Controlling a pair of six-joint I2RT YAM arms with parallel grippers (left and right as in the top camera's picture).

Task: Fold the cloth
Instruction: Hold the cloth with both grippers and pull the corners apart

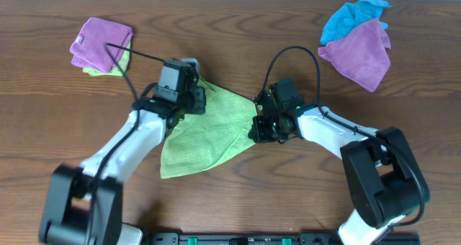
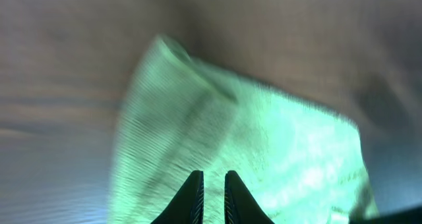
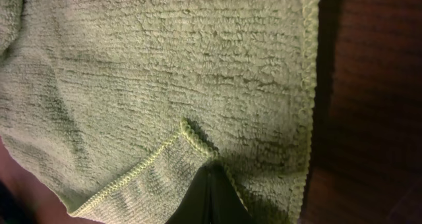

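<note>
The right gripper clenches the cloth at its right corner. The left gripper is at the cloth's upper-left corner, jaws nearly together, grasp unclear. Bare table lies above.

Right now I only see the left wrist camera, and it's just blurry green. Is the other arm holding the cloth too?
Observer: Yes. The right gripper is shut on a stitched corner of the cloth.
Operator: Are there more cloths on the table?
Observer: In the far right corner, a purple cloth and a bright blue cloth lie bunched together.
Operator: And on the other side?
Observer: At the far left sits a folded purple cloth, with a lime-green edge peeking out beneath it.
</note>
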